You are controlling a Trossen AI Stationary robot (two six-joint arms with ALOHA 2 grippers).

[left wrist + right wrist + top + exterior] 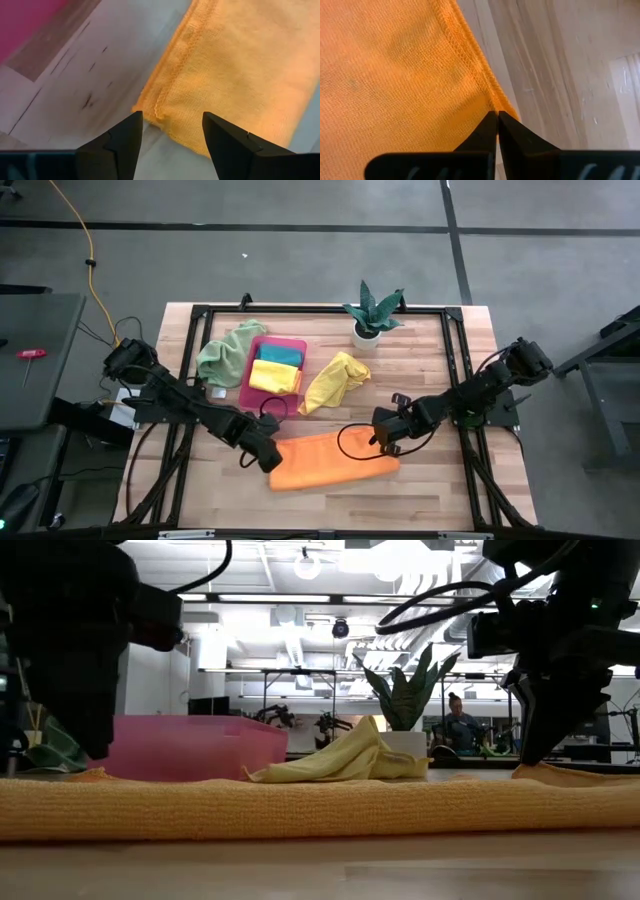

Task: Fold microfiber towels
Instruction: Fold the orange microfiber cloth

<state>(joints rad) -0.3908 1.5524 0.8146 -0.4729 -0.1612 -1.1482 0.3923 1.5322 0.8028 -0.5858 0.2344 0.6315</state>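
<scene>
The orange towel (332, 461) lies folded into a long strip along the near edge of the table (430, 480), its long axis running left to right, and each arm stands at one end of it. At the left end, the left gripper (268, 459) hangs just over the strip's corner with its fingers (120, 137) spread; the wrist view shows that corner lying in the gap between them, touched by neither, so it holds nothing. At the right end, the right gripper (385, 442) sits at the far right corner with its fingers pressed together, tips right at the stitched hem (470, 57) (whether a fold of cloth is caught between them cannot be made out). For a next fold across the short way, I judge either end reachable, each arm being nearest its own end.

Farther back, a yellow towel (334, 381) lies crumpled near the middle of the table, well apart from both grippers. Left of it stands the pink tray (254, 381) with a yellow and a teal towel (281, 355) folded inside, and the pale green towel (228, 351) is draped against the tray's left side.
</scene>
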